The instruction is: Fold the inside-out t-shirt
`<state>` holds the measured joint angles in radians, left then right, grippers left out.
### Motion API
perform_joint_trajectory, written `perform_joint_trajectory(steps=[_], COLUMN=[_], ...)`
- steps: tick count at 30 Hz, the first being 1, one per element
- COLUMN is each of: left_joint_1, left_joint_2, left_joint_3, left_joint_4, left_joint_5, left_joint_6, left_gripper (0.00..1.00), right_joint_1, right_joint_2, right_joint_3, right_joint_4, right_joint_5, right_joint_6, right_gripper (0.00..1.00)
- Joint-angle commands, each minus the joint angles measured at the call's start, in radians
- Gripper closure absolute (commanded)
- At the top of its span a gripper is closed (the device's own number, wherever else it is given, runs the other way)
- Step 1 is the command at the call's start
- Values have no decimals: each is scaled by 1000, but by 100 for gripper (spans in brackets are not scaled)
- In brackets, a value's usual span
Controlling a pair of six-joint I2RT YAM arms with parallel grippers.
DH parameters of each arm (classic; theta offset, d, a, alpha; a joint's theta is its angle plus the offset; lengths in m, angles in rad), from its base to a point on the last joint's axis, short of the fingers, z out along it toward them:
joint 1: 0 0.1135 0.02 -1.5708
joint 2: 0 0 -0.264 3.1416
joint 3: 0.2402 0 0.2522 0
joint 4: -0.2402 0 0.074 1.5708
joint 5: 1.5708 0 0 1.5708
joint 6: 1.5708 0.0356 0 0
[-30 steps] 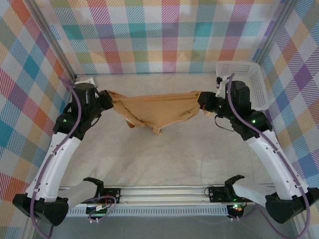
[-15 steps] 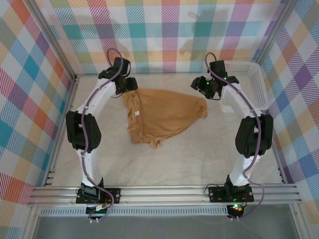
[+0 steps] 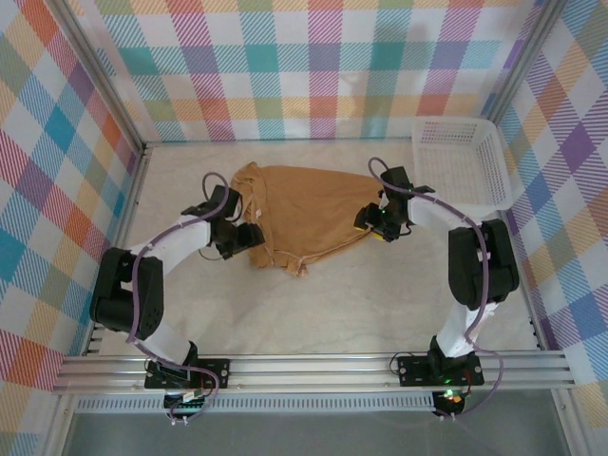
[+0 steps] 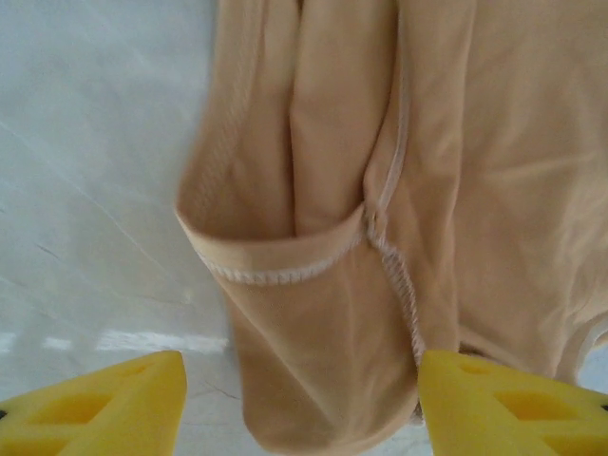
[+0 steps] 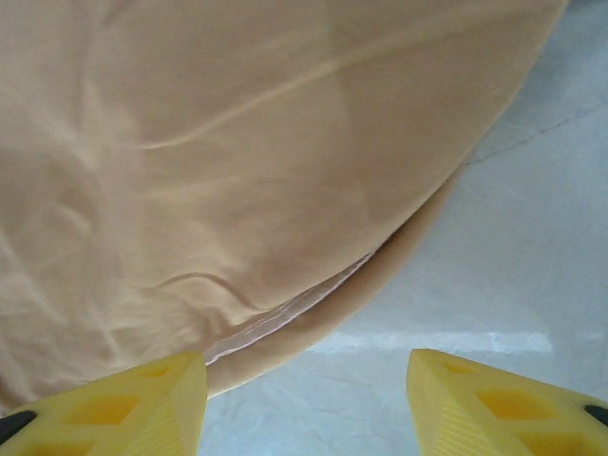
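Observation:
The inside-out t-shirt (image 3: 309,211), tan with pale stitched seams, lies crumpled on the table at the back middle. My left gripper (image 3: 249,237) sits at its left lower edge, open, with a sleeve end (image 4: 313,351) lying between its yellow fingers (image 4: 104,408), not pinched. My right gripper (image 3: 372,224) is at the shirt's right edge, open, over bare table, and the curved hem (image 5: 313,304) runs just ahead of its fingers (image 5: 494,404).
A white mesh basket (image 3: 458,157) stands at the back right corner. Checked walls close the table (image 3: 323,304) on three sides. A metal rail (image 3: 313,369) with the arm bases runs along the near edge.
Both grippers held the shirt stretched in the air, then let it drop and opened. The arms have since swung down to the shirt's left and right edges.

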<state>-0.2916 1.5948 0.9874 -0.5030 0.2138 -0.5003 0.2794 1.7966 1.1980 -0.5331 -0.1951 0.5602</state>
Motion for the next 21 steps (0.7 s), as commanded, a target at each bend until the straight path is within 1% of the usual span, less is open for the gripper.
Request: perform_joint_trajectory(steps=[1,3,5,7,8,10,12,15,16,17,21], left_joint_1=[-15,-15,-15,-15,-16,-14,-12,-1,5,14,57], left_joint_2=[33,81,137,185,206,216,183,95,65,27,-109], left_joint_3=[-27,-33,-28,-12,-3,16,40,99,123,153,265], left_joint_4=[153,205,217,216,216,202,157,58,21,-19,-139], left_joint_5=[83,95,95,84,80,69,40,-26,-44,-61,-105], left_joint_6=[-71,-82,-86,-85,-84,-83,-73,-45,-35,-23,11], left_gripper=[34,36,38,43,48,63,78,93,97,100,100], right_joint_1=[-12,-18,-21,-22,-23,-22,-22,-22,-22,-22,-22], right_joint_2=[54,95,133,168,181,183,161,106,84,56,-78], right_joint_3=[8,29,58,86,100,115,117,133,139,148,161], right_joint_4=[47,56,63,65,65,64,57,12,-6,-26,-87], right_joint_5=[23,24,18,11,8,4,0,16,23,32,63], right_joint_6=[-23,-19,-11,0,6,14,17,-4,-14,-25,-56], right_gripper=[42,42,42,45,49,63,79,96,100,100,100])
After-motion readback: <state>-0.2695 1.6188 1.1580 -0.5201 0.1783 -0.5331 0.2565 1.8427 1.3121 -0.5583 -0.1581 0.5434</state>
